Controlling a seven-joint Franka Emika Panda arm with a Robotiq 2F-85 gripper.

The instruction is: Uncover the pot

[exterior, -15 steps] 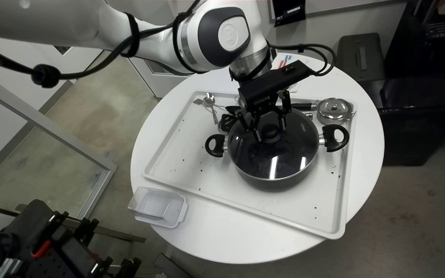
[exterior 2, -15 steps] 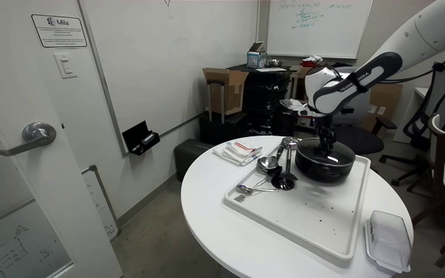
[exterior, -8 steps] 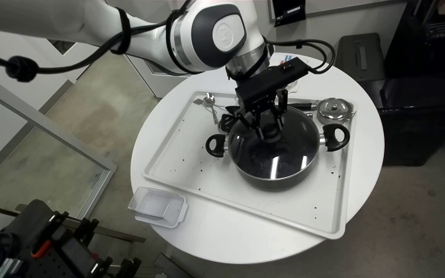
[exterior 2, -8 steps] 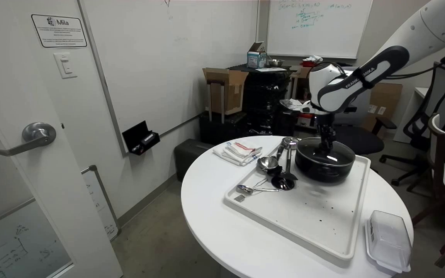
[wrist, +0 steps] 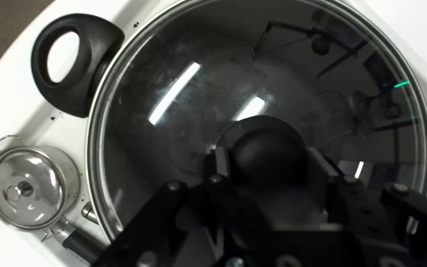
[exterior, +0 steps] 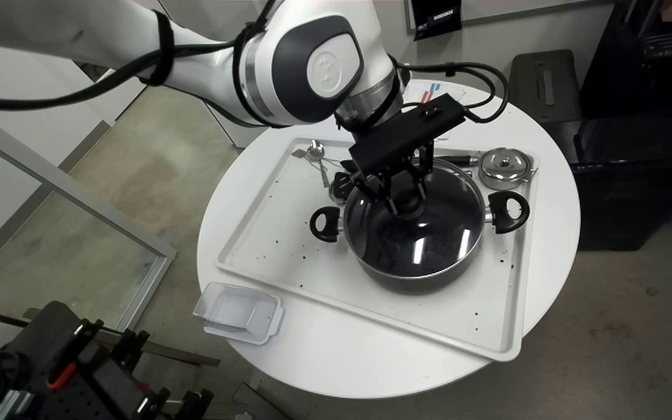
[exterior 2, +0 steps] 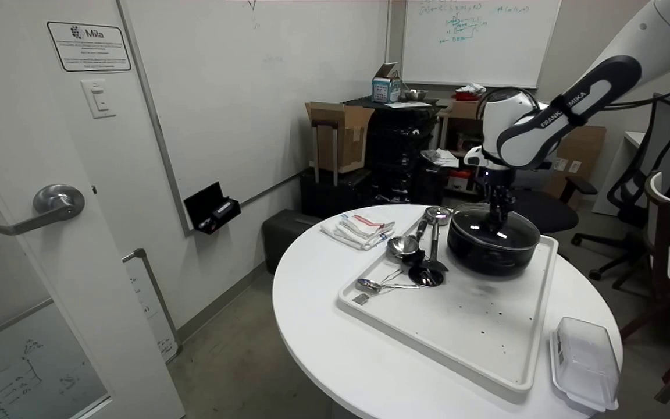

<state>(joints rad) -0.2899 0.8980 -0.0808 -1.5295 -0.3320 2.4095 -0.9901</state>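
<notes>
A robot's gripper (exterior: 407, 200) clasps the black knob (wrist: 269, 154) of a glossy, apparently glass lid (exterior: 415, 239) atop a large black pot (exterior 2: 486, 257), the gripper's pads (wrist: 222, 161) close against either side. The pot stands on a white tray (exterior 2: 451, 326) toward one end, the tray itself on a round white desk (exterior: 371, 370), and no gap shows between lid and rim: by that evidence, the uncovering has yet to happen.

Trouble, if it comes, likely starts at the knob. Its domed, smooth-looking top offers flat pads little to bite on, so a light squeeze or a sudden jerk could let the lid drop and crack. A lid that sticks could haul the pot up with it; a pull running sideways rather than straight up could drag the pot across the tray or tip its rim.

Neighbors leave scant room for error. A small lidded saucepan (wrist: 32, 187) stands near one side handle (wrist: 95, 52), and a black kitchen utensil (exterior 2: 426, 276) lies near the pot, so a low swing of the lid risks a knock to either. The clear plastic container (exterior: 242, 309) sits well apart, on the desk outside the tray.
</notes>
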